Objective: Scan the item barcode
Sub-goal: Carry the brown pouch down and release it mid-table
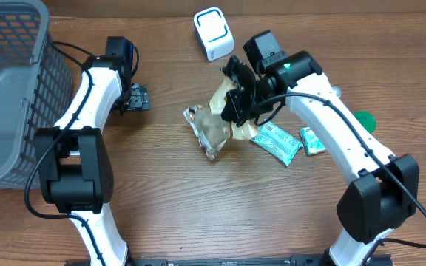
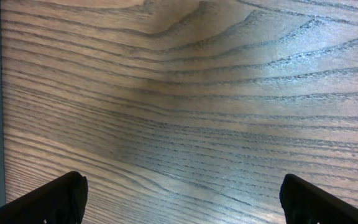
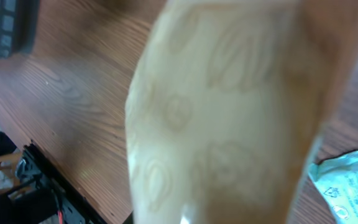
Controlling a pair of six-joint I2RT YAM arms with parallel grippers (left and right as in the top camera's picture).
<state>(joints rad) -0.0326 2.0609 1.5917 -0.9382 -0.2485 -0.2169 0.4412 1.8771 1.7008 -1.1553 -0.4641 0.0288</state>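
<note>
Right hand (image 1: 237, 97) clamped on beige packet (image 3: 229, 112), held above desk (image 2: 185, 93), near white scanner (image 1: 213, 33). Left hand (image 2: 182, 194) wide open, idle. Barcode unseen: rotate packet slowly, keep it flat, face it to scanner.

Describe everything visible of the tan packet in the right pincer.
The tan packet is a soft, cream-coloured pouch with faint printed outlines, looking like paper or matte film. The right pincer is shut on it, holding it off the table near the white scanner, its other end brownish. No barcode shows.
</note>
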